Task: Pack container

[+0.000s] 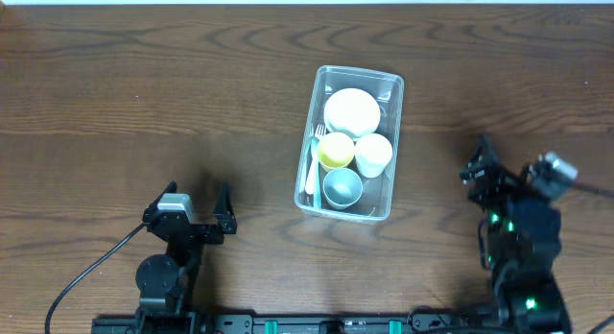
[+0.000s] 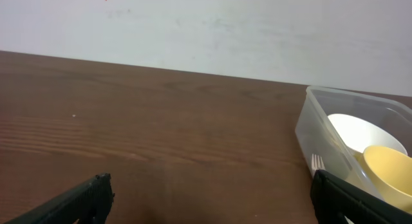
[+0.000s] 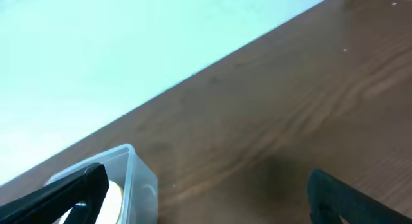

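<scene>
The clear plastic container (image 1: 393, 89) sits mid-table and holds a white bowl (image 1: 351, 111), a yellow cup (image 1: 336, 150), a white cup (image 1: 374, 154), a blue-grey cup (image 1: 342, 187) and a white fork (image 1: 312, 166). My left gripper (image 1: 197, 207) is open and empty, raised at the front left, well left of the container. My right gripper (image 1: 480, 166) is open and empty at the right, apart from the container. The left wrist view shows the container (image 2: 309, 121) with the bowl (image 2: 360, 130), yellow cup (image 2: 389, 172) and fork (image 2: 317, 162). The right wrist view shows a container corner (image 3: 138, 176).
The brown wooden table (image 1: 144, 94) spreads around the container. Black cables (image 1: 595, 188) run from the left wrist and from the right arm. A pale wall stands behind the table's far edge (image 2: 193, 31).
</scene>
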Controlling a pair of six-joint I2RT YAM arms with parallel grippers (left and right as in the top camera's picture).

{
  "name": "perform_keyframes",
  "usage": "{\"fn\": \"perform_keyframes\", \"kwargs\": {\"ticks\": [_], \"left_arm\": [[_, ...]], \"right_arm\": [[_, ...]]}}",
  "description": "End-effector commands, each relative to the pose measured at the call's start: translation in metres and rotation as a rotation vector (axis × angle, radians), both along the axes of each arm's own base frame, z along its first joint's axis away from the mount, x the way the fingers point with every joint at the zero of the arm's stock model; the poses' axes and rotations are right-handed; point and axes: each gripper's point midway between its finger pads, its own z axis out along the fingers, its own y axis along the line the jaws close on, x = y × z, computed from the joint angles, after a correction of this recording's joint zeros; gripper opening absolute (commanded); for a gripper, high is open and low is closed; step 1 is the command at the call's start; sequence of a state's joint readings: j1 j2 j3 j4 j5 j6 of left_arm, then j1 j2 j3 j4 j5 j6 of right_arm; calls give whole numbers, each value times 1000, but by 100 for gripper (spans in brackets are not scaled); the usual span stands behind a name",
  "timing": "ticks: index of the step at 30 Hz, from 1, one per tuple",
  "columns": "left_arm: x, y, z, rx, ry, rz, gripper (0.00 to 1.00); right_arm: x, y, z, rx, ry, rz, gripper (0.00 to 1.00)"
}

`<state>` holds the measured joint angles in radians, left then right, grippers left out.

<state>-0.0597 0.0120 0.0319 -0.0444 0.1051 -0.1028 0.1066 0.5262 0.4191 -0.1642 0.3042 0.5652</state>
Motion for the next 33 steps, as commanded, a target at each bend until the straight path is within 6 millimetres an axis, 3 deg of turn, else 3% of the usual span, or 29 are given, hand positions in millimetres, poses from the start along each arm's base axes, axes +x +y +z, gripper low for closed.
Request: {"fn": "perform_keyframes", "kwargs": {"ticks": [1,7,20,33], "left_arm": [[0,0,-18,15,43,-6,98],[0,0,-18,15,43,-6,98],[0,0,-18,15,43,-6,98],[0,0,-18,15,43,-6,98]], "right_arm": [[-11,3,-21,13,-42,42,99],[-21,19,-49,-126,-94,192,99],[-28,18,-91,-268,21,234,99],[-30,21,-68,-311,-80,246,99]]}}
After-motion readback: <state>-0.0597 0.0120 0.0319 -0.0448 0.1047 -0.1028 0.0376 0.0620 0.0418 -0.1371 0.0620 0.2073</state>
